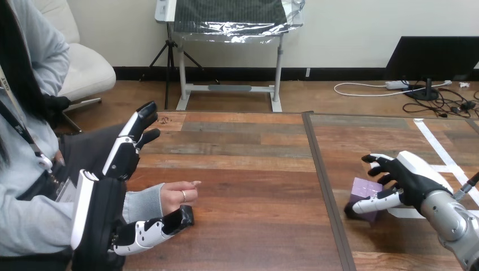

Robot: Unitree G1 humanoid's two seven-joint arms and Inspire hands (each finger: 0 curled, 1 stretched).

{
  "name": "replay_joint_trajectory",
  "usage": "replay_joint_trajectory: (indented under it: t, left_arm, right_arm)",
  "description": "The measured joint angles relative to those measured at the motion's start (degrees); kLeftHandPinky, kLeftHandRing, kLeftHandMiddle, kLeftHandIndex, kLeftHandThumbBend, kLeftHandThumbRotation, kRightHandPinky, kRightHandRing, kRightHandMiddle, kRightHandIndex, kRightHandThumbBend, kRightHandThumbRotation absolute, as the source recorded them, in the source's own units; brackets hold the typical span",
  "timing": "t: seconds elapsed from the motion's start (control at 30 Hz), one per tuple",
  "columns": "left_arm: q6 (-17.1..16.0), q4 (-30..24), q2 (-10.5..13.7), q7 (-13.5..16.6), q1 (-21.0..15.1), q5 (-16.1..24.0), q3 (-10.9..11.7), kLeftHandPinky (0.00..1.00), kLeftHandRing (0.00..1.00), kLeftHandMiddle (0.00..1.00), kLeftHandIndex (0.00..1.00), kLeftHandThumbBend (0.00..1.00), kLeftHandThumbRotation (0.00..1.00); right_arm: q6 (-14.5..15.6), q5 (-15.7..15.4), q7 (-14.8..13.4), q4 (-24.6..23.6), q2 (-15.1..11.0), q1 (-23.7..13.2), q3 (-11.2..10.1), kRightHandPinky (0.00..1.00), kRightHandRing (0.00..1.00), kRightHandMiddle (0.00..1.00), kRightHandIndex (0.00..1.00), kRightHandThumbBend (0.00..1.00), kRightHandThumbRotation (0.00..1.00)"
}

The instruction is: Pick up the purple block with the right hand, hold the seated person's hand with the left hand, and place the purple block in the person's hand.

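Head view, and the right hand [415, 178] is on the purple block [362, 189], on the far side of the table's dark seam [321, 169] from the person. The grip is wide. The black fingers [377, 165] are spread above and beyond the block, and the white-shelled thumb [379, 202] lies across its near face, so the block is between them. The silver forearm comes in from the lower right corner behind it.

The block itself is a small purple cube, one corner turned toward the camera. Its top face is lighter and its near face is in shade. Its lower edge looks to be sitting on the wooden table [243, 169], just right of the seam, though I cannot tell for sure whether it is touching the wood.

Over to the other side of the seam, well to its left, the left hand [99, 212] is spread wide. Its fingers [133, 132] are straight and point up and away from the camera. Its thumb [149, 232] stretches out low toward the seam.

The person's hand [178, 195] sits in that wide gap, loosely curled, its grey cuff against the robot's palm. The thumb tip is just under the heel of that hand, and I cannot tell whether the two are touching. Nothing of the left hand is wrapped round the person's hand.
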Motion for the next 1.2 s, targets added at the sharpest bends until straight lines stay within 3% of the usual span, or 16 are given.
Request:
replay_joint_trajectory:
  t: [0.07,0.27,0.73,1.2]
  left_arm:
    - [0.17,-0.1,0.0,-0.1,0.07,-0.24,-0.01,0.85,0.92,0.93,0.91,1.0,0.67]
    - [0.96,-0.73,0.0,-0.61,0.67,-1.08,-0.03,0.85,0.92,0.93,0.91,1.0,0.67]
    - [1.89,-1.57,-0.02,-0.91,1.72,-1.22,-0.01,0.84,0.92,0.93,0.9,1.0,0.66]
    - [1.91,-1.84,-0.04,-1.22,1.72,-1.29,-0.01,0.85,0.92,0.93,0.9,1.0,0.65]
  right_arm:
    - [0.04,0.02,-0.49,0.0,0.0,0.0,-0.01,0.42,0.52,0.59,0.8,0.96,0.06]
    - [0.05,0.03,-1.85,0.0,0.03,0.09,-0.01,0.51,0.59,0.65,0.72,0.94,0.02]
    - [0.04,-0.11,-5.58,0.01,0.7,1.13,0.06,0.5,0.54,0.56,0.52,0.89,0.0]
    - [1.15,-0.03,-6.09,0.0,0.73,1.07,0.12,0.47,0.52,0.54,0.5,0.87,0.0]
